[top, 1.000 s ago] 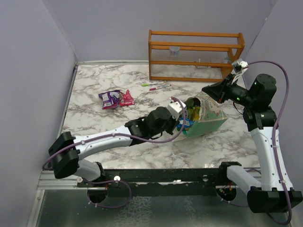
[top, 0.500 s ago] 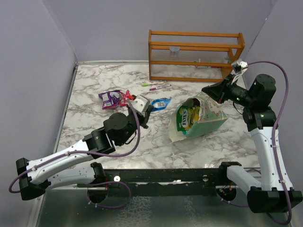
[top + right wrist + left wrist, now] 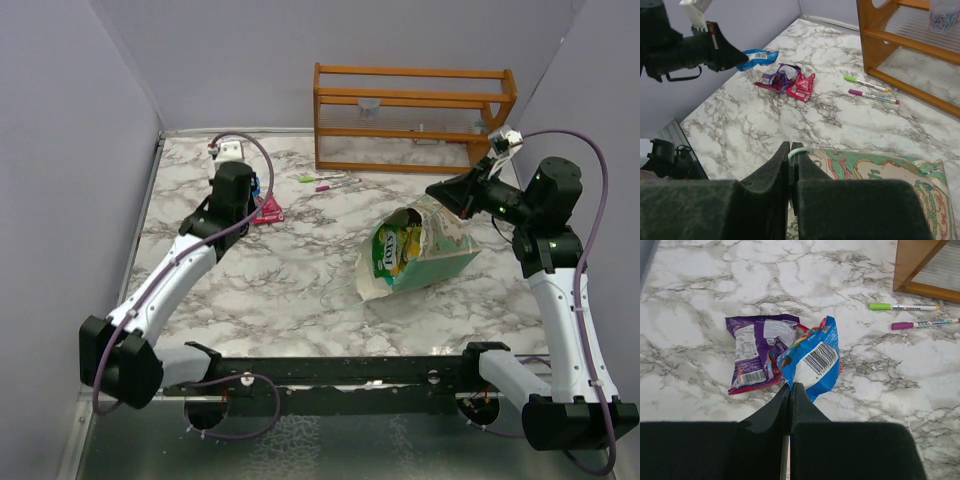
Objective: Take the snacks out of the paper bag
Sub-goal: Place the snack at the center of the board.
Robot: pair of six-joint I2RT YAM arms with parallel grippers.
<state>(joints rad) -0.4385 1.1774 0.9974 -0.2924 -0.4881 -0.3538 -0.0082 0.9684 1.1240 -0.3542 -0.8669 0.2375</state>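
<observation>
My left gripper [image 3: 790, 385] is shut on a blue snack packet [image 3: 812, 360] and holds it just above a purple packet [image 3: 752, 352] and a red packet [image 3: 801, 329] lying at the far left of the table. In the top view this gripper [image 3: 252, 190] hangs beside the red packet [image 3: 268, 210]. My right gripper [image 3: 794, 150] is shut on the string handle of the mint-green and cream paper bag [image 3: 875, 175]. The bag [image 3: 430, 262] leans open toward the left, with a green-yellow packet [image 3: 395, 245] in its mouth.
An orange wooden rack [image 3: 410, 115] stands at the back. A green pen [image 3: 902, 306] and a pink pen [image 3: 925, 323] lie in front of it. Grey walls close the left and right sides.
My left arm has pulled out of the bag's mouth and swung to the far left with the blue packet, now over the purple and red packets. The right arm and bag have not moved.
</observation>
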